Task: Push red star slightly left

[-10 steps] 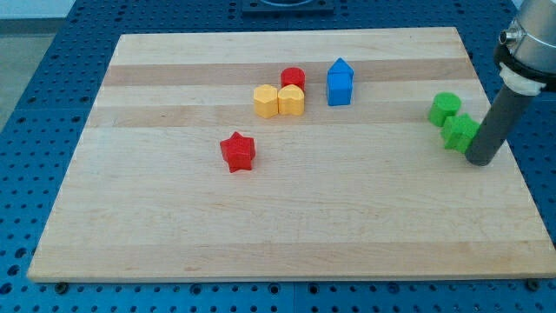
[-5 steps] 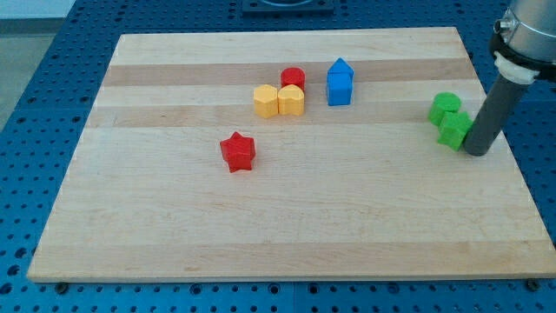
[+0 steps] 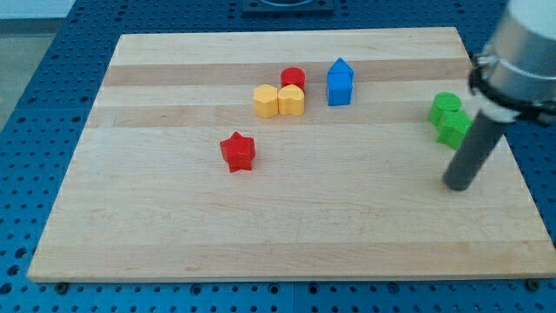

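Note:
The red star lies on the wooden board, left of centre. My tip stands on the board at the view's right, far to the right of the red star and a little below its level. The tip is just below the two green blocks and touches no block.
A red cylinder, a yellow hexagon and a second yellow block cluster above the star. A blue cube and a blue triangle behind it stand to their right. A green cylinder and another green block sit near the right edge.
My tip has moved from beside the green blocks toward the view's bottom and left. The green star has moved slightly left; no other block has moved.

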